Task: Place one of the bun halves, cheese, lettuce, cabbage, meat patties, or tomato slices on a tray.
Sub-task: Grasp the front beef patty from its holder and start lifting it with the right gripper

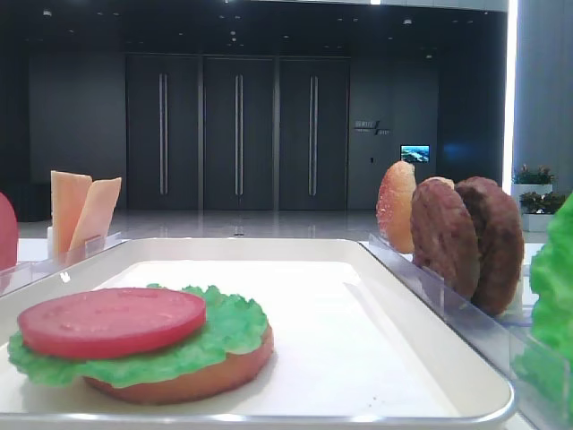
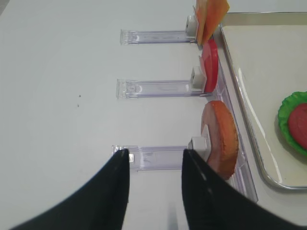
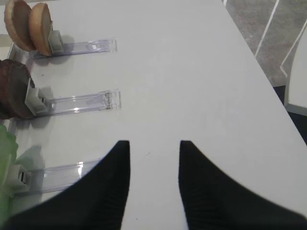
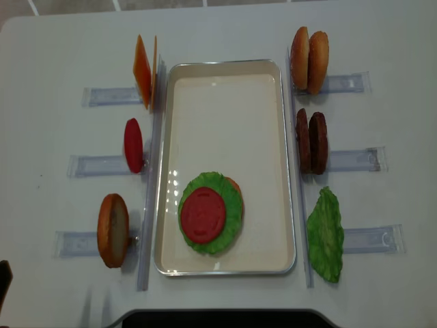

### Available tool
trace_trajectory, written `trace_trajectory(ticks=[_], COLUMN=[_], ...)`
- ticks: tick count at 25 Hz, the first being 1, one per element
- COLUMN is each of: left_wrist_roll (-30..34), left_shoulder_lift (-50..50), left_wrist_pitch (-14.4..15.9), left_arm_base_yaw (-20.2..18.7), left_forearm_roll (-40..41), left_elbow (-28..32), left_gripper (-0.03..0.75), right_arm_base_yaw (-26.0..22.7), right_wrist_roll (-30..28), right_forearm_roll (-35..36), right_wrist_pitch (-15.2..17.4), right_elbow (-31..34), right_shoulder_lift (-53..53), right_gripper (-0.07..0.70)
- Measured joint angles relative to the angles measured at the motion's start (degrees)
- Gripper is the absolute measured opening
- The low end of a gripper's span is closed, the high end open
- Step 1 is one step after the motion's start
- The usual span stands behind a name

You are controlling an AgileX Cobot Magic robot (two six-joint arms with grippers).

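Observation:
On the white tray (image 4: pixel 225 116) lies a stack: a bun half (image 1: pixel 197 378), lettuce (image 4: pixel 232 198) and a tomato slice (image 4: pixel 203 215) on top. Left of the tray stand cheese (image 4: pixel 142 70), a tomato slice (image 4: pixel 133 145) and a bun half (image 4: pixel 113 229). To its right are two bun halves (image 4: pixel 308 60), two meat patties (image 4: pixel 311 142) and a lettuce leaf (image 4: pixel 326 234). No cabbage is in view. My left gripper (image 2: pixel 156 152) is open and empty above the table beside the left bun half (image 2: pixel 221 136). The right gripper (image 3: pixel 154 143) is open and empty over bare table, right of the patties (image 3: pixel 14 93).
Clear plastic rack strips (image 4: pixel 358 160) stick out sideways from each food item on both sides of the tray. The table's right edge and the floor (image 3: pixel 268 33) show in the right wrist view. A dark base (image 4: pixel 218 318) sits at the table's near edge.

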Motion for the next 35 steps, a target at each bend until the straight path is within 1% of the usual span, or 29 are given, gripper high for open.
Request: trace_trajectory(ticks=[31,35], left_wrist_roll=[0.1,0.1], left_shoulder_lift=[0.0,0.0], left_wrist_pitch=[0.0,0.0], left_arm_base_yaw=[0.0,0.0], left_forearm_roll=[0.0,0.0], left_elbow=[0.0,0.0], left_gripper=[0.282,0.282], right_arm_base_yaw=[0.0,0.0], right_wrist_roll=[0.0,0.0], right_forearm_roll=[0.0,0.0], right_wrist_pitch=[0.0,-0.1], right_elbow=[-0.1,-2.4], right_shoulder_lift=[0.0,2.0], right_gripper=[0.244,0.244])
